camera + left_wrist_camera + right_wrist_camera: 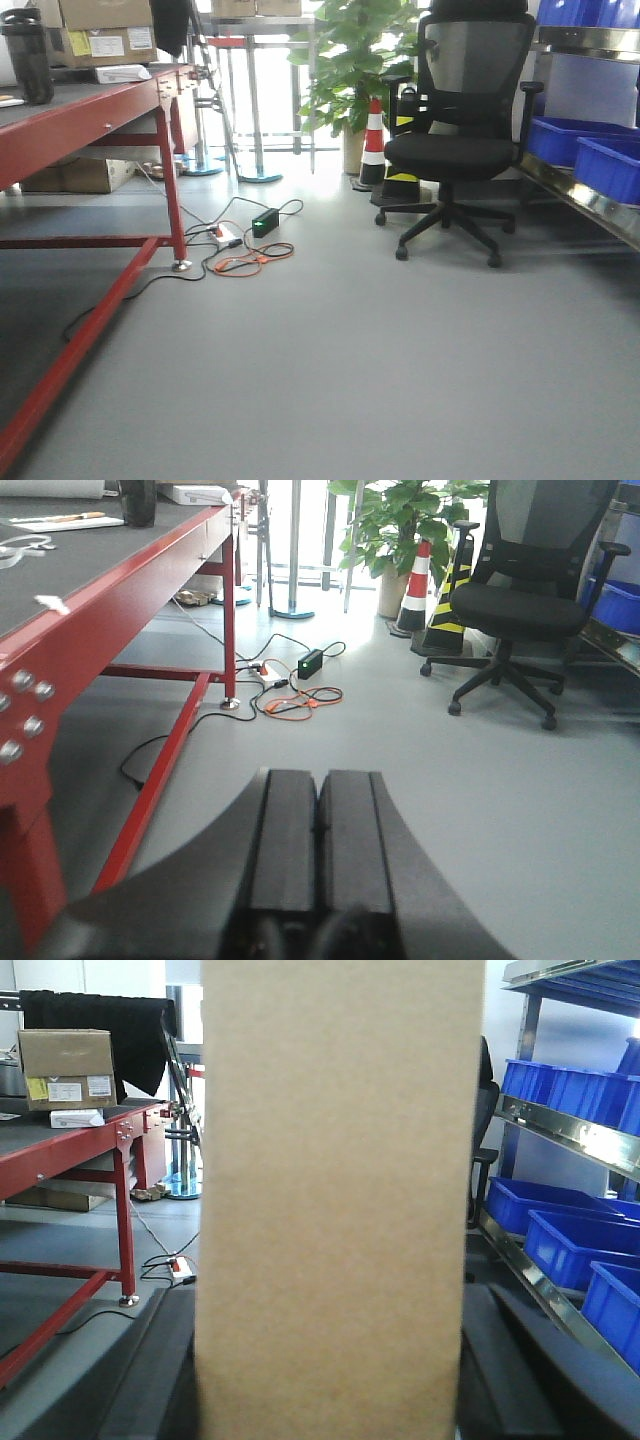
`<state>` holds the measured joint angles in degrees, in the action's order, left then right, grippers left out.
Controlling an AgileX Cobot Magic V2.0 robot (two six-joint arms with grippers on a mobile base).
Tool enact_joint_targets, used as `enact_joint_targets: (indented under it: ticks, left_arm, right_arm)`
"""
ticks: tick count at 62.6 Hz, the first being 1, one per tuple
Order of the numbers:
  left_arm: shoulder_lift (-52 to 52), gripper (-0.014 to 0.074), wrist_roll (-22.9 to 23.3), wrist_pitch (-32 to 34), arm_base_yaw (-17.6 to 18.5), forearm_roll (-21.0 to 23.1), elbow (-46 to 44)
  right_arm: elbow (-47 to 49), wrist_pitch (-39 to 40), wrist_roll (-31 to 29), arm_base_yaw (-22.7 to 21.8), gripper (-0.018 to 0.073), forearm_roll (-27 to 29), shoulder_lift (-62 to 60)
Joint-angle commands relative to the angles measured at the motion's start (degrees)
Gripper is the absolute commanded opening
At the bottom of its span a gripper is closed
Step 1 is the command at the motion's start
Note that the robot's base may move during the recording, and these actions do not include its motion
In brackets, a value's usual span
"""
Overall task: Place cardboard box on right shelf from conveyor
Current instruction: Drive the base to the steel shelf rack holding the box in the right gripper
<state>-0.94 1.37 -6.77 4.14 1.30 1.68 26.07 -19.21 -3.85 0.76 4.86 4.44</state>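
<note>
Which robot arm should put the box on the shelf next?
Right, I think. The right end effector grips the cardboard box, and the steel right shelf with blue bins stands on that side. The left end effector is shut, empty, near the red table.

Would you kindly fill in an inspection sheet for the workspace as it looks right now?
Surface: grey floor; red-framed table at left.
Job's things: cardboard box fills the middle of the right wrist view; right shelf to its right carries blue bins; conveyor, nothing seen.
Clutter: labelled boxes and dark bottle on the table; office chair and traffic cone on the floor.
Grippers: left gripper jaws shut together, empty; right gripper jaws shut on the box's sides.
Cables: orange and black cables and a power strip on the floor near the table leg.
Surroundings: potted plant beside the cone.
</note>
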Motion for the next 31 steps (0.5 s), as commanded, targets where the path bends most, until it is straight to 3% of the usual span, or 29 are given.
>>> enact_joint_targets:
  ticks: [1, 31]
  left_arm:
    - [-0.4, -0.0116, 0.3, 5.0, 0.0, -0.1, 0.6]
    - [-0.4, -0.0116, 0.3, 5.0, 0.0, -0.1, 0.6]
  right_arm:
    - [1.6, 6.0, -0.4, -0.1, 0.0054, -0.1, 1.2]
    - [1.6, 6.0, -0.4, -0.1, 0.0054, -0.1, 1.2]
